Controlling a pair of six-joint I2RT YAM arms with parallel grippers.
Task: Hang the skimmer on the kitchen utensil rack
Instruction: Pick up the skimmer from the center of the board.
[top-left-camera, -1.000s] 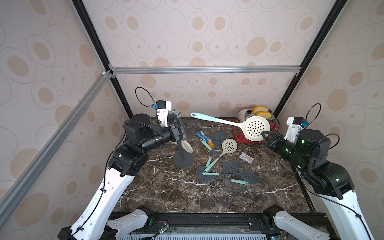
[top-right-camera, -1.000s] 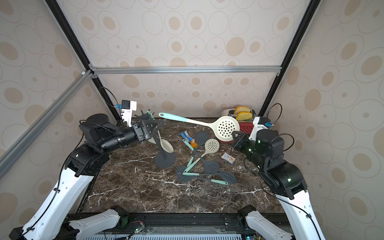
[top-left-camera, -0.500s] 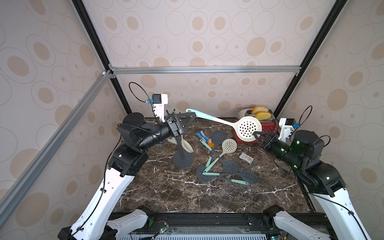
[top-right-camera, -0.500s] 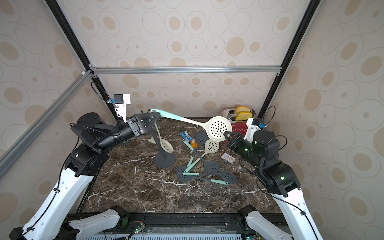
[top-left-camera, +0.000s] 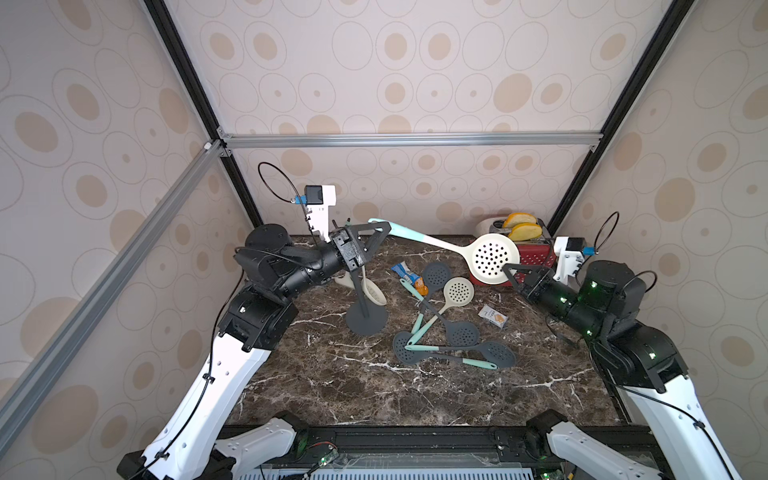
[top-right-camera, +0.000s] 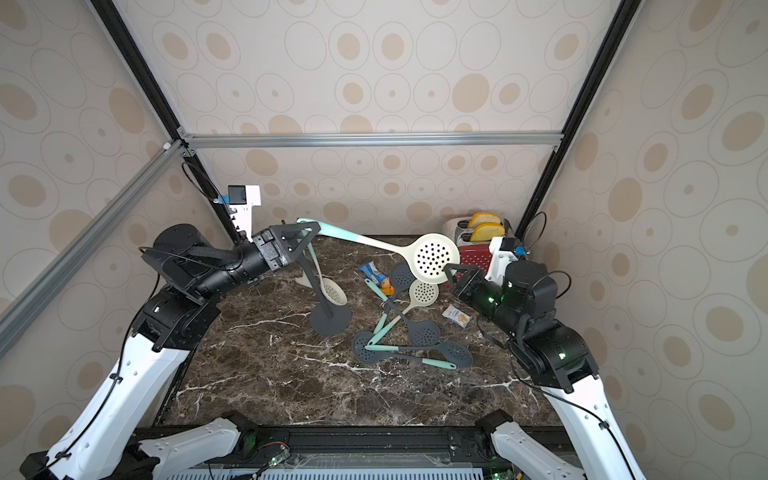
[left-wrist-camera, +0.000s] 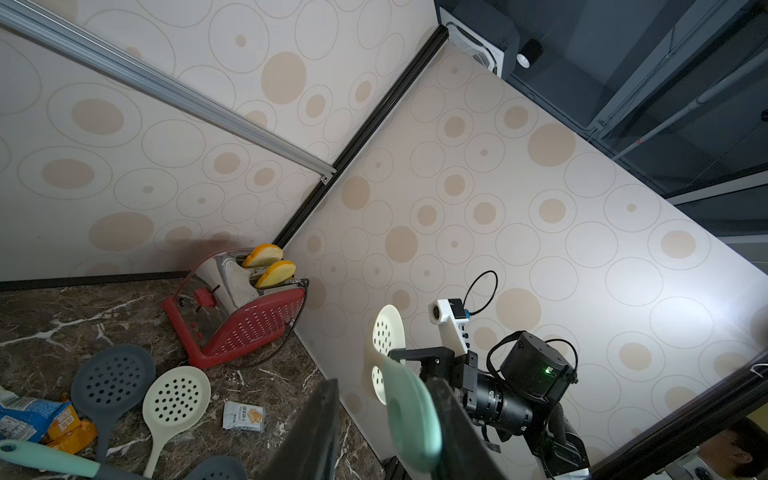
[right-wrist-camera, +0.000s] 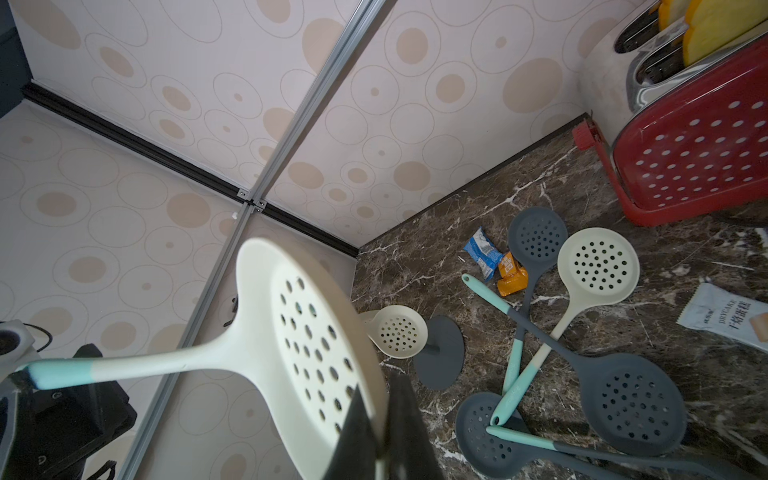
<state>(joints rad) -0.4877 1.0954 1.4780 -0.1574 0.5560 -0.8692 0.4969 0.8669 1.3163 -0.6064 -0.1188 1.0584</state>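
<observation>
Currently the right gripper (top-left-camera: 509, 270) is pinching the skimmer (top-left-camera: 492, 259) by its bowl aloft, while the left gripper (top-left-camera: 384, 232) is straddling the teal handle tip, jaws spread, near the kitchen utensil rack (top-left-camera: 365, 322). Releasing before the left is gripping is probably risking a drop.

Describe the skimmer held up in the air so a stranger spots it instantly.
Find the red toaster at the back. Near it, a cream skimmer with a teal handle end is up in mid-air; it alone has its head pinched in the right gripper.
</observation>
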